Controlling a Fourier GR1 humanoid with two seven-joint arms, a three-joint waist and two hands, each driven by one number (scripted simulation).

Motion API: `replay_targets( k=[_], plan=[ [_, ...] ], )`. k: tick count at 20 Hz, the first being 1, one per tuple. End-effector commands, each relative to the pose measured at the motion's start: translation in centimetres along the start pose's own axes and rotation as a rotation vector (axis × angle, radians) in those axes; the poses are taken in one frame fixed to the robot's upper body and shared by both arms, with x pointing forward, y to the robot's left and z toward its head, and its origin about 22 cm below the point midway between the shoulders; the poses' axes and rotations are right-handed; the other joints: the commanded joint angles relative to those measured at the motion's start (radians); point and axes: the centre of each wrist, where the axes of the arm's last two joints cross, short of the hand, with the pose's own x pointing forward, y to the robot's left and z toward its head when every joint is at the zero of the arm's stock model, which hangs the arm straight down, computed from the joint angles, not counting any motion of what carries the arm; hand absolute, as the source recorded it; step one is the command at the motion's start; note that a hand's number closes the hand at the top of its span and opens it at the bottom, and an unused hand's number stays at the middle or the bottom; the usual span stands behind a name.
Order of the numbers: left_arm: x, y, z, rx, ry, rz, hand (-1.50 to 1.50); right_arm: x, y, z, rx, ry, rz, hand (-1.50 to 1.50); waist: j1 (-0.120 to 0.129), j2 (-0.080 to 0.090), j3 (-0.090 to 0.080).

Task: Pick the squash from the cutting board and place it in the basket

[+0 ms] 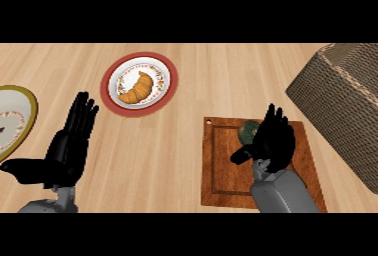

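One squash (251,130) sits on the cutting board (221,170), partly hidden by the right hand (272,142), fingers straight, grasping nothing. Next, I judge, it must curl round it, then carry it to the basket (339,105).

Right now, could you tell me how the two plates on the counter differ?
The red-rimmed plate lies fully in view and carries a croissant; the gold-rimmed plate is cut off by the view's left edge, with no food on the part showing. The left hand is nearer the gold-rimmed one. Both are round with white centres.
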Motion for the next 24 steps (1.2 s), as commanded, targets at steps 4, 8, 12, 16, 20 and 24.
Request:
replay_targets(
  k=[4, 8, 12, 16, 20, 24],
  plan=[
    [-0.5, -1.0, 1.4, 0.005, 0.013, -0.003, 0.0, -0.8, 0.9, 1.6, 0.008, 0.183, -0.05, -1.5, -0.005, -0.004, 0.0],
    [-0.8, 0.1, 0.5, -0.005, -0.001, 0.002, 0.0, 0.4, -0.1, -1.4, 0.0, 0.196, -0.073, -1.5, -0.005, 0.0, 0.0],
    [-0.5, -0.4, 0.2, 0.021, 0.004, -0.013, 0.0, -0.8, 0.7, -2.5, 0.0, 0.206, -0.066, -1.5, -0.007, 0.0, 0.0],
    [1.0, 0.9, 0.6, 0.025, -0.013, -0.031, 0.0, -0.6, 1.1, -2.0, 0.071, 0.149, -0.033, 1.5, -0.006, -0.002, 0.0],
    [0.0, -0.7, 0.2, -0.001, 0.002, 0.001, 0.0, 0.2, 2.0, -2.8, 0.062, 0.11, 0.052, 1.5, -0.007, 0.0, 0.0],
    [-1.1, 0.9, 2.4, 0.005, -0.009, 0.0, 0.0, -1.5, 4.1, -2.1, 0.045, 0.085, 0.1, 1.5, -0.005, -0.001, 0.0]
  ],
)
